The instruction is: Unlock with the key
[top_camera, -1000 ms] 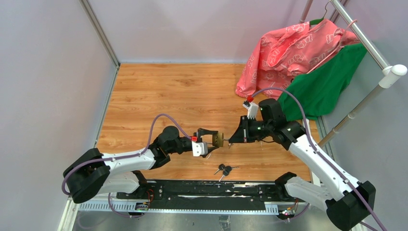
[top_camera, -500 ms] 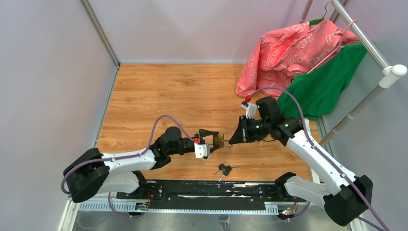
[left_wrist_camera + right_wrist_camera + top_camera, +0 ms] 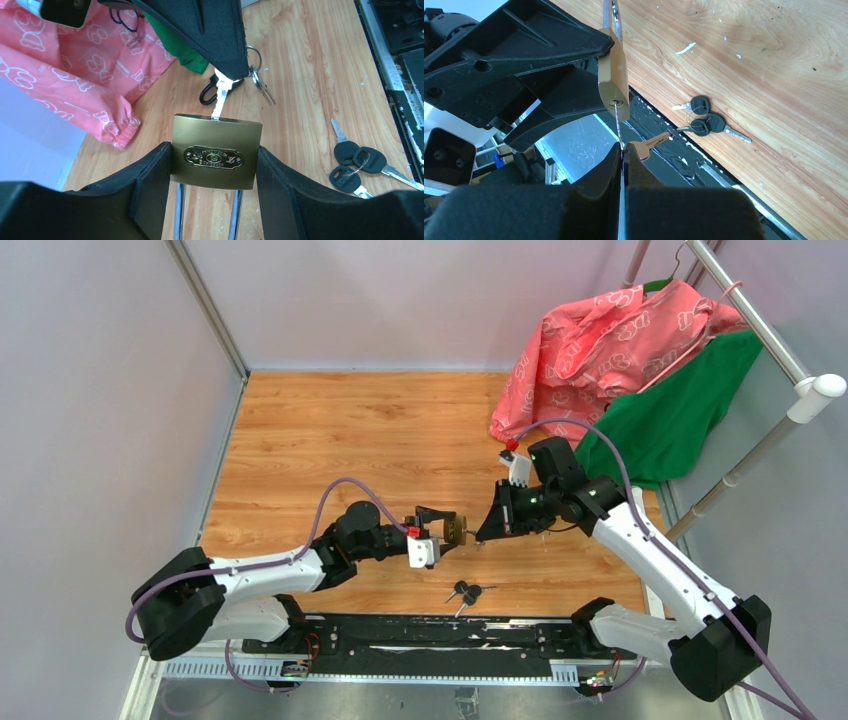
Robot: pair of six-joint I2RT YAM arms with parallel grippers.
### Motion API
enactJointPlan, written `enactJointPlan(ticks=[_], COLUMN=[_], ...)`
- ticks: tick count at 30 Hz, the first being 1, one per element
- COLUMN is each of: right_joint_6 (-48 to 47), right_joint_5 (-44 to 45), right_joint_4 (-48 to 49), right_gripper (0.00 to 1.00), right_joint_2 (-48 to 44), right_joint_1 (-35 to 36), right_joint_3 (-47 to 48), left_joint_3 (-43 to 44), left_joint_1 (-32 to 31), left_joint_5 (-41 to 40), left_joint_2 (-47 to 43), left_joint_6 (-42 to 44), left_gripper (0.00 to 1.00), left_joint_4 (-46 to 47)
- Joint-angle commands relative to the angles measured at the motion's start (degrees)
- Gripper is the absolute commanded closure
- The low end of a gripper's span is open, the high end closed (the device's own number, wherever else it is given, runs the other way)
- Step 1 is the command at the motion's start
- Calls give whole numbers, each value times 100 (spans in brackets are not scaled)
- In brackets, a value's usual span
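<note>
A brass padlock [image 3: 455, 530] hangs above the wooden table, clamped by its sides between the fingers of my left gripper [image 3: 445, 532]. The left wrist view shows the padlock [image 3: 216, 151] label up, its steel shackle [image 3: 179, 215] pointing back toward the camera. My right gripper [image 3: 622, 152] is shut on a silver key [image 3: 618, 127]. The key's blade [image 3: 220, 100] stands end-on against the padlock [image 3: 614, 85], its tip in the keyhole. A second key [image 3: 649, 145] dangles from the same ring beside the right fingers.
A bunch of black-headed spare keys [image 3: 465, 592] lies on the table near the black base rail [image 3: 430, 635]. A pink garment [image 3: 620, 340] and a green one [image 3: 680, 410] hang from a white rack [image 3: 770, 330] at the back right.
My right arm's elbow and wrist have drifted slightly up and left while the key stays at the padlock. The left arm has edged a little to the right.
</note>
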Motion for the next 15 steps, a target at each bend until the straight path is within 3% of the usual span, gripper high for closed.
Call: enactJointPlan(ticks=[1, 6, 15], right_joint_6=[-462, -813, -344], right_joint_5=[-94, 465, 1121], right_joint_4=[-111, -618, -1027], right_gripper=[100, 100, 100], right_joint_2=[50, 166, 559], right_joint_1=[208, 403, 544], right_joint_3=[299, 655, 886], left_joint_3=[462, 646, 720], left_joint_1=[-75, -87, -230], left_joint_5=[629, 506, -86], left_joint_2=[-180, -94, 72], left_joint_6=[44, 67, 304], left_gripper=[100, 100, 100], left_joint_4=[290, 2, -95])
